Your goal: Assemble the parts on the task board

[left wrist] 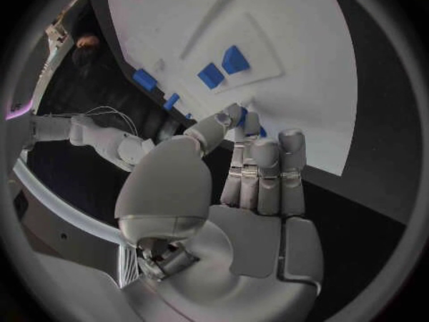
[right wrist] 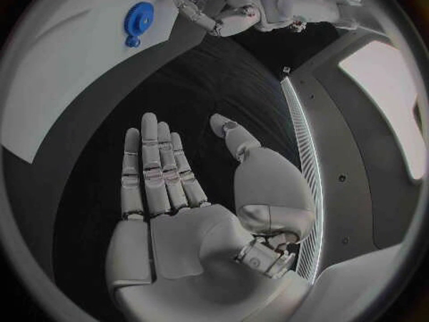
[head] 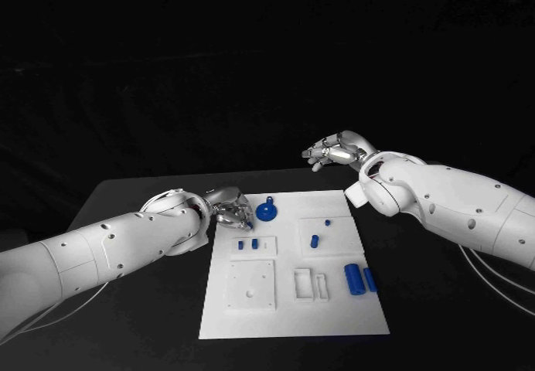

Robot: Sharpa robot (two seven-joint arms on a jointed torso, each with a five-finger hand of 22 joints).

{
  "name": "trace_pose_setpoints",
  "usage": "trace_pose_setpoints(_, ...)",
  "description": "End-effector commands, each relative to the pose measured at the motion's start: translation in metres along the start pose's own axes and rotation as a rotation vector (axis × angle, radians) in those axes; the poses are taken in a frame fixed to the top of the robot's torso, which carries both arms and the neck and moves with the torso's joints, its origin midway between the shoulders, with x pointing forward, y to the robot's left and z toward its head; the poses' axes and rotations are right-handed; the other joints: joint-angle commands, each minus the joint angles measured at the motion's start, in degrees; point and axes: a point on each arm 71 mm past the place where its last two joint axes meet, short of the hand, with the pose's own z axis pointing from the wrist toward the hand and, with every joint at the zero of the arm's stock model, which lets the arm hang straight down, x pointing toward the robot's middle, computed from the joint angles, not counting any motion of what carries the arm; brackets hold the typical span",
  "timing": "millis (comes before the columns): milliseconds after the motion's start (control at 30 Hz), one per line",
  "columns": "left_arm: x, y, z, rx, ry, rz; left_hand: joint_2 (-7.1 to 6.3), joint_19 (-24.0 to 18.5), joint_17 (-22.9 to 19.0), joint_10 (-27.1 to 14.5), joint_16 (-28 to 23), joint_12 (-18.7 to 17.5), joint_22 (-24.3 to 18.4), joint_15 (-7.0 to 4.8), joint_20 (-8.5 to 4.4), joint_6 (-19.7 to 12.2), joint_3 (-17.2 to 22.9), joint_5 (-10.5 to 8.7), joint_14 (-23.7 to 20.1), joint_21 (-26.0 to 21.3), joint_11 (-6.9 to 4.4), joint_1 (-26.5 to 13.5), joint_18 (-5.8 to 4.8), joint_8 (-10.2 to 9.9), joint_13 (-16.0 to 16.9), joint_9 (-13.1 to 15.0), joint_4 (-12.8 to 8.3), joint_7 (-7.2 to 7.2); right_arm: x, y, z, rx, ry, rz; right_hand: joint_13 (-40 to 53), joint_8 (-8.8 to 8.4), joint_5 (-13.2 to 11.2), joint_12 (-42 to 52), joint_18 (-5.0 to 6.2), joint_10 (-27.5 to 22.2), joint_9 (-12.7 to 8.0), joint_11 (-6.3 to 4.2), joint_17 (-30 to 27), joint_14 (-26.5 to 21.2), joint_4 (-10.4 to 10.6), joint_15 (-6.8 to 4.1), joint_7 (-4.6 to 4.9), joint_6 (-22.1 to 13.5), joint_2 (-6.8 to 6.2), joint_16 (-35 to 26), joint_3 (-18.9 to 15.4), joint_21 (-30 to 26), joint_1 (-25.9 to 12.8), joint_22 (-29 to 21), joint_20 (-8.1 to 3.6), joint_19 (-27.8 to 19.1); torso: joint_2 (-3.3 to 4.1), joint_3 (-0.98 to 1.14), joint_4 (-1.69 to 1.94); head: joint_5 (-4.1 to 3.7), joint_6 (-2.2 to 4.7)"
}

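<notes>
Currently the left hand (head: 229,211) sits at the task board's (head: 335,313) near-left far corner, fingers drawn together, a small blue part (left wrist: 242,116) pinched at the fingertips; the right hand (right wrist: 192,193) hovers beyond the board's far right corner, fingers straight and apart, holding nothing; the blue gear (head: 267,209) lies on the board just beside the left hand; two blue cylinders (head: 359,279) rest near the right edge.

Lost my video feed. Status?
Left hand pinching a small blue part at task board edge. Right hand open, raised clear. Nothing blocking.
</notes>
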Motion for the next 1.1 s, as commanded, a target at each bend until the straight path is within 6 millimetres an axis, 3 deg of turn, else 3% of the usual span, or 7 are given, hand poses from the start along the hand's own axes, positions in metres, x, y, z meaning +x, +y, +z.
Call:
trace_pose_setpoints(33,0.003,-0.001,0.000,0.002,0.037,0.007,0.41,0.02,0.07,0.36,0.18,-0.09,0.09,0.11,-1.88,0.47,0.31,0.38,0.34,0.33,0.06,-0.04,2.88,0.19,0.02,0.02,0.10,-0.02,0.001,0.001,0.000,-0.008,0.009,0.003,-0.07,0.16,0.40,0.34,0.35,0.13,-0.09,0.38,-0.09,0.00,0.14,0.47,0.00,-0.39,-0.06,-0.18,-0.19,-0.31,-0.19,0.09,0.28,-0.08,-0.01,-0.03,0.01,0.01,0.01)
trace_pose_setpoints(733,0.008,-0.002,0.006,-0.001,0.042,0.008,0.48,-0.06,0.07,0.43,0.12,-0.24,0.13,0.12,-1.87,0.45,0.32,0.36,0.23,0.32,0.07,-0.10,2.84,0.14,-0.02,-0.01,0.11,-0.01,0.001,0.001,0.000,-0.007,0.010,0.003,-0.17,0.18,0.41,0.38,0.35,0.12,-0.11,0.39,-0.09,0.01,0.15,0.47,0.00,-0.40,-0.04,-0.20,-0.20,-0.31,-0.18,0.10,0.28,-0.09,0.01,-0.01,0.03,-0.23,-0.08)
trace_pose_setpoints(1100,0.013,-0.010,0.005,0.049,0.024,0.094,0.48,-0.10,0.07,0.53,0.11,-0.30,0.16,0.11,-1.88,0.49,0.37,0.39,0.20,0.32,0.06,-0.01,2.84,0.14,-0.03,-0.01,0.05,-0.03,0.001,0.001,0.001,-0.007,0.011,0.003,-0.21,0.18,0.41,0.40,0.35,0.12,-0.12,0.39,-0.09,0.01,0.15,0.47,0.00,-0.40,-0.03,-0.20,-0.20,-0.31,-0.18,0.10,0.28,-0.10,0.00,0.00,0.05,-0.26,-0.22)
